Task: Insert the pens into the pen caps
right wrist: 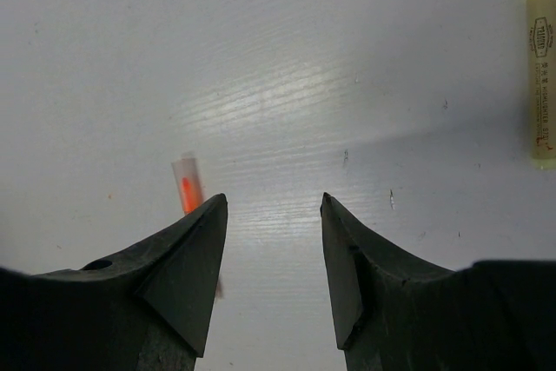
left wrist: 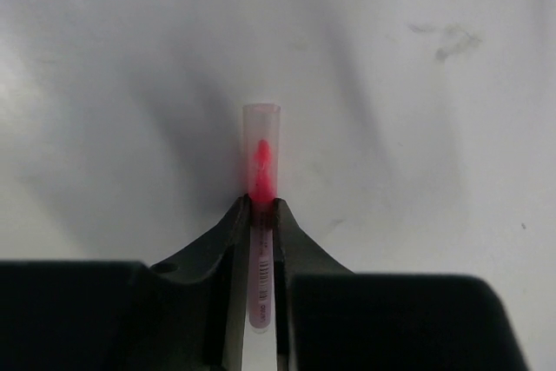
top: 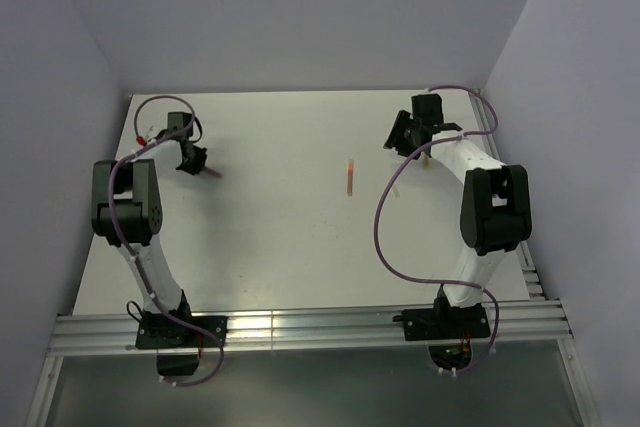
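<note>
My left gripper [left wrist: 261,204] is shut on a pink pen [left wrist: 261,258], whose pale body with a barcode runs between the fingers. Its bright pink tip sits inside a clear cap [left wrist: 261,123] that sticks out past the fingertips, just above the white table. In the top view this gripper [top: 200,162] is at the far left with the pen [top: 215,173] pointing right. My right gripper [right wrist: 274,202] is open over bare table with nothing between its fingers. An orange pen [right wrist: 187,182] with a clear capped end lies partly behind its left finger. A yellow pen [right wrist: 542,67] lies at the upper right.
In the top view the orange pen [top: 349,177] lies alone mid-table, between the arms. The right gripper [top: 408,132] hangs near the back right. Grey walls close in the white table [top: 280,247] at the back and both sides, and purple cables loop beside each arm.
</note>
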{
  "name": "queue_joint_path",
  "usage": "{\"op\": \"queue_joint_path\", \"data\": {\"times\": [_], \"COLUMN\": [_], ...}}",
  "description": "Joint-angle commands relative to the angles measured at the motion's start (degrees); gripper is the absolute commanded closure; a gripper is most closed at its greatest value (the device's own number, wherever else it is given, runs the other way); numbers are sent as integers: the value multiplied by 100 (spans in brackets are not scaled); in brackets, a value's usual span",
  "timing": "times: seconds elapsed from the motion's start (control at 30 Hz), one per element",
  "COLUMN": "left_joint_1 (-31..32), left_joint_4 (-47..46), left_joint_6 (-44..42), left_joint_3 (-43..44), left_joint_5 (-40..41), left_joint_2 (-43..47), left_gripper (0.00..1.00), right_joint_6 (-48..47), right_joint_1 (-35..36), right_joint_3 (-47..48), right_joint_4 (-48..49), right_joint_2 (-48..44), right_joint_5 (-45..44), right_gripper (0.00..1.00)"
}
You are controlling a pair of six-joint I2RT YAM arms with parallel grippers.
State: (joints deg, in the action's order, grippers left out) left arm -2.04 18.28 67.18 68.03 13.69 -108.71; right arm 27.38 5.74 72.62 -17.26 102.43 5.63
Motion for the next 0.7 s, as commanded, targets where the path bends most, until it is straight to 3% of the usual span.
{"op": "queue_joint_path", "data": {"times": [0.0,0.13,0.23,0.43,0.67], "left_joint_1": [519,1082,1522,2102,2322], "left_joint_4": [202,236,421,509,580], "left_joint_6": [-826,-1785,-2419,-3087,-3378], "left_joint_3": [569,1674,2282,2794,2848], "left_joint_5": [-463,-1131,-1176,-1325,-1325], "left_joint_2": [-633,-1388,-1670,-1838,-1804], "left_gripper": [85,85,83,81,70], "right_joint_6": [-57,-101,-127,-127,-162], "right_joint_1": [-29,-46,-81,-108,-108], "right_joint_3": [-29,-11,-2,6,50], "right_joint_4": [187,144,117,100,47], "right_joint_2": [-329,-347,-355,-356,-320], "right_joint_5": [-18,-79,-123,-132,-194], "right_gripper": [45,45,45,45,45]}}
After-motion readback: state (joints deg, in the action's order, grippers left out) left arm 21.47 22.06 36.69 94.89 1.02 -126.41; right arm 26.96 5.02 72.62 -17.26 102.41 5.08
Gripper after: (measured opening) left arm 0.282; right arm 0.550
